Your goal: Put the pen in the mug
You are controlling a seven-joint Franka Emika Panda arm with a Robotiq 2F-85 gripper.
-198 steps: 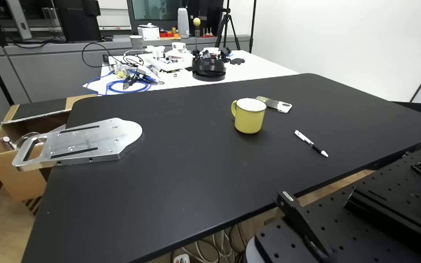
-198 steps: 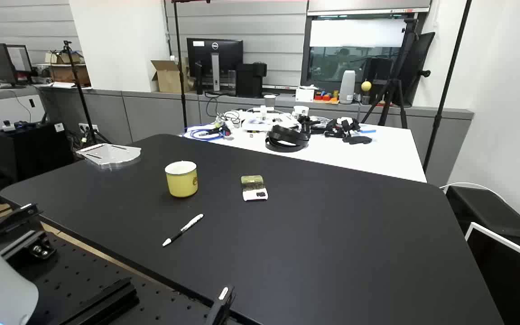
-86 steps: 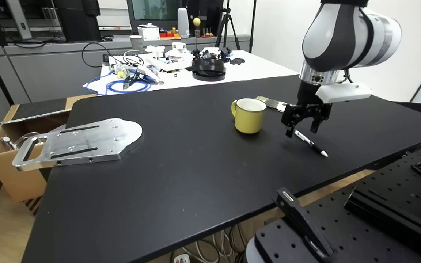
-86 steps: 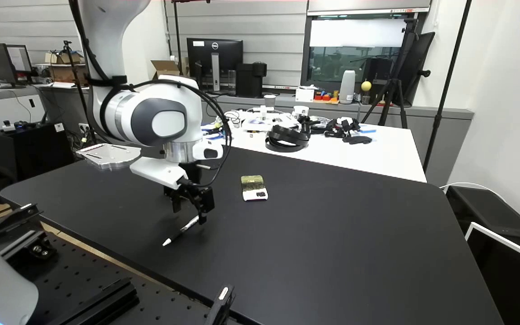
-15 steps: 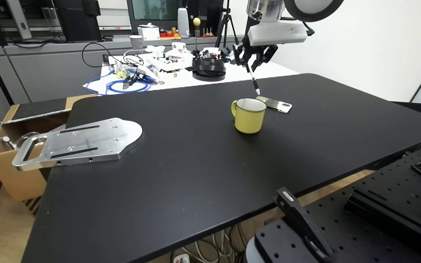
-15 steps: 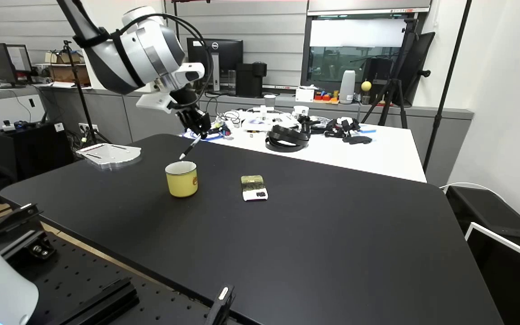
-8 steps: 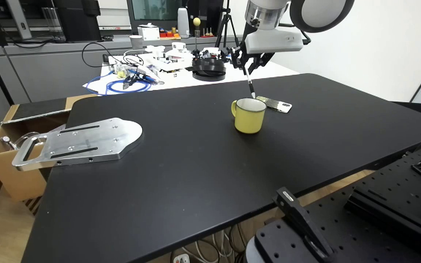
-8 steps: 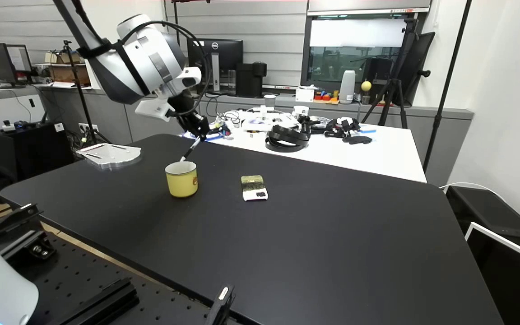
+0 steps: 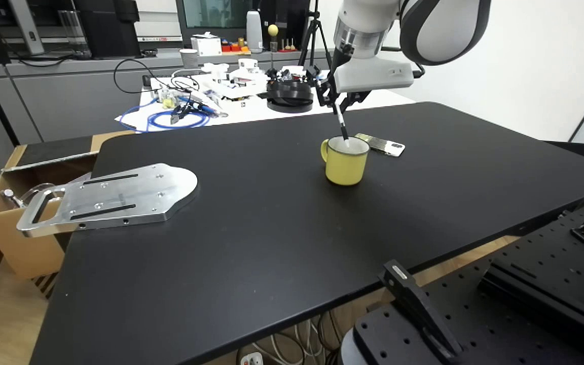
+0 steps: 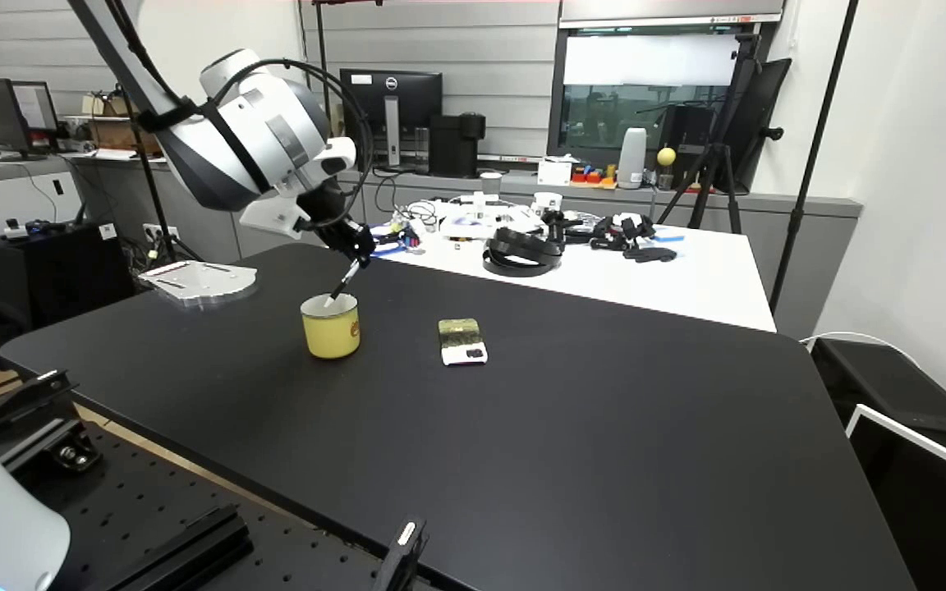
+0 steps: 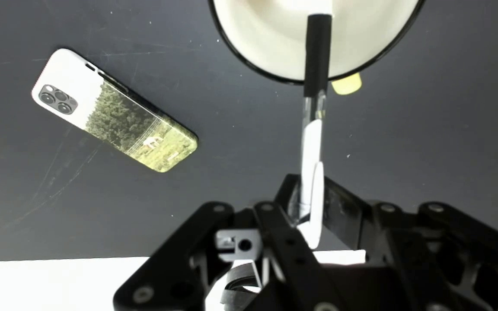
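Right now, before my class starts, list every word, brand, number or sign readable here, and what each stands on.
"DELL": round logo on the back of the monitor, in an exterior view.
Too blurred to read: white sticker on that monitor; red-marked strip above the window.
Too small to read: pale mark on the phone.
Cannot tell if lettering: reddish mark on the mug.
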